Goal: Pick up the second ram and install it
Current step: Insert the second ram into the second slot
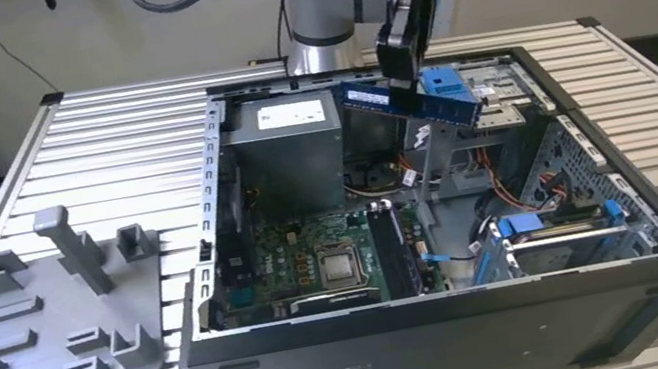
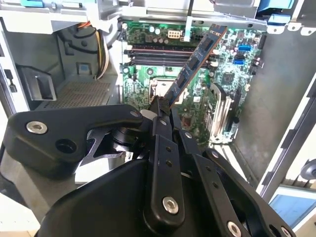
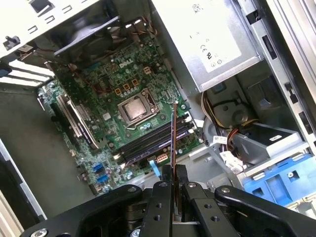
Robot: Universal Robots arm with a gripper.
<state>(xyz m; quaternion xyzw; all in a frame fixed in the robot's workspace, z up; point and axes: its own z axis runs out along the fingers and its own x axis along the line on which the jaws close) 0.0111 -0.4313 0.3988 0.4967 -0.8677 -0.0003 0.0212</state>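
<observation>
**Claw holds the memory stick over the open computer**

In both wrist views the black claw [image 2: 160,106] [image 3: 174,170] is closest. Its two fingers are pressed onto the second ram [image 2: 195,64] [image 3: 174,133] and pinch it tight. In the second wrist view the stick is a thin, dark blue-green board with black chips on it, and it points away from the claw. In the first wrist view it shows edge-on as one thin line.

Past the stick lies the green main board [image 2: 232,74] [image 3: 98,94]. The long black memory slots [image 2: 158,52] [image 3: 153,140] run across it, side by side. Just beside the slots sits the square silver chip [image 3: 135,108]. A grey metal power box [image 3: 217,34] is fixed to the wall at one end of the board.

In the exterior view, the claw [image 1: 399,55] hangs down from the arm and holds the second ram [image 1: 410,101] up in the air. The stick is tilted and floats above the back part of the open computer case [image 1: 466,343]. It is well apart from the main board [image 1: 303,265] down on the floor of the case, where the silver chip [image 1: 340,266] lies.

The case lies on a slatted table [image 1: 116,131]. A grey plastic plate with pegs [image 1: 56,324] lies on the table just beside the case, on the exterior view's left.
</observation>
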